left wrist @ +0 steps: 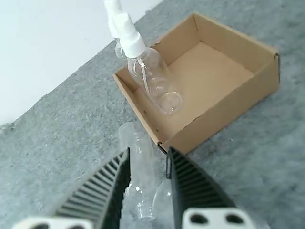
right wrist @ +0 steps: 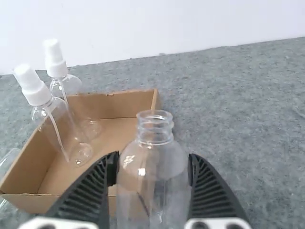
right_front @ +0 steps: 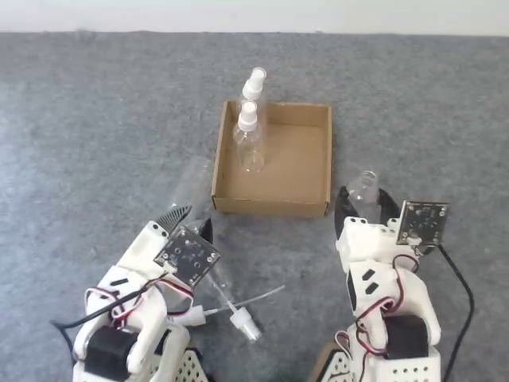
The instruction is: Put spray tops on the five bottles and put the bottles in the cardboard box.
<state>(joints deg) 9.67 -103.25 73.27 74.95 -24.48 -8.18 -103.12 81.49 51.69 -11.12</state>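
Arrangement of both arms before the cardboard box [right_front: 270,206] on the grey bench [right_front: 87,119], read left to right.

Left claw [right_front: 195,218]: jaws parted, grasping nothing, poised near the box's front-left corner. It sits above an uncapped bottle [left wrist: 137,150] that lies on its side on the bench, just beside that corner. Loose spray tops [right_front: 245,323], dip tubes attached, lie well in front of the box, close to the left arm's base.

Inside the box, a capped bottle [right_front: 251,145] stands upright in the left part with its base on the box floor. A second capped bottle [right_front: 254,81] stands at the far-left corner; whether it is inside the wall or just behind it cannot be told.

Right claw [right_front: 366,200]: clenched on an open-necked bottle [right wrist: 152,164], held upright just off the box's front-right corner.

Hazards, as judged:
- (a) The lying bottle is round, clear and smooth, so jaws closing off-centre would likely squeeze it aside or roll it against the box wall.
- (b) The tops lie beside the left arm, so a swing of that arm could sweep them away or bend a tube.
- (c) Each tube must enter a narrow neck, and slight misalignment would push the held bottle askew in the right claw.
- (d) The bottle standing in the box could topple when another is lowered beside it.
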